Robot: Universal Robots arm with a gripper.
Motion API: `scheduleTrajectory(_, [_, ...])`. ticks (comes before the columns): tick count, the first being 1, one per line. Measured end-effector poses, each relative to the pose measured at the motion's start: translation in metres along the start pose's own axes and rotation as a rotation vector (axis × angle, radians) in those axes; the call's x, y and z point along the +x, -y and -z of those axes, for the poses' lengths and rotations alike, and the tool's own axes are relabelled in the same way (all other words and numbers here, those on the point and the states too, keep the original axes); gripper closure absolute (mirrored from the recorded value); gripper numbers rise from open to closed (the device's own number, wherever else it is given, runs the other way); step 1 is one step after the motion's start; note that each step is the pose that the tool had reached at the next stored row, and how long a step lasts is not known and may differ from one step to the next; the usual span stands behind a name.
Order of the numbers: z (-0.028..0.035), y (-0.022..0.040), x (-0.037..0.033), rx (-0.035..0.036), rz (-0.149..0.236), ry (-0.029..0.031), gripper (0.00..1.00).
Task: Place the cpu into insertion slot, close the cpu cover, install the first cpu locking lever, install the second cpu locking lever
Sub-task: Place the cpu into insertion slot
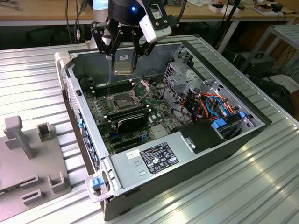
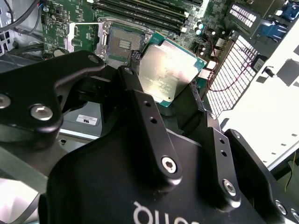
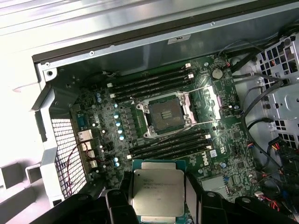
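Open computer case lying on its side on a ribbed metal desk, interior exposed. The case contains a green motherboard, a grey power supply at its near end, a black expansion card just beside the insertion slot, and a bundle of coloured cables toward the exterior view's right. The insertion slot sits on the motherboard between rows of long black memory slots, its dark pin grid exposed. The cpu cover stands tilted up from one edge of the slot. The hand hangs above the case, clenched on the cpu, which it grips by opposite edges. The cpu is held flat in the air, well apart from the board, its silvery top plate visible in both wrist views. A grey moulded fixture rests on the desk at the exterior view's left. Wooden benches line the room behind.
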State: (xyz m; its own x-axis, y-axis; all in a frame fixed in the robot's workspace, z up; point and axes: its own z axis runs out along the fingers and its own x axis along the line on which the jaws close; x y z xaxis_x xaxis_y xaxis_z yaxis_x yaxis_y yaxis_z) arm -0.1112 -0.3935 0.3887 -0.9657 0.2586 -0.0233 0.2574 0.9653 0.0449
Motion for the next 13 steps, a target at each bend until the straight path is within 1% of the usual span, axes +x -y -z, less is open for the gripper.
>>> scheduleTrajectory(3, [0.0000, 0.0000, 0.0000, 0.0001, -0.004, 0.0002, 0.46])
scheduleTrajectory(6, [0.0000, 0.0000, 0.0000, 0.0004, -0.017, 0.0007, 0.46])
scheduleTrajectory(9, [-0.0001, 0.0000, 0.0000, 0.0011, -0.048, 0.0021, 0.46])
scheduleTrajectory(10, [-0.0001, 0.0000, 0.0000, 0.0017, -0.072, 0.0032, 0.46])
scheduleTrajectory(11, [-0.0002, 0.0000, 0.0000, 0.0019, -0.085, 0.0037, 0.46])
scheduleTrajectory(13, [-0.0002, 0.0000, 0.0000, 0.0022, -0.090, 0.0040, 0.46])
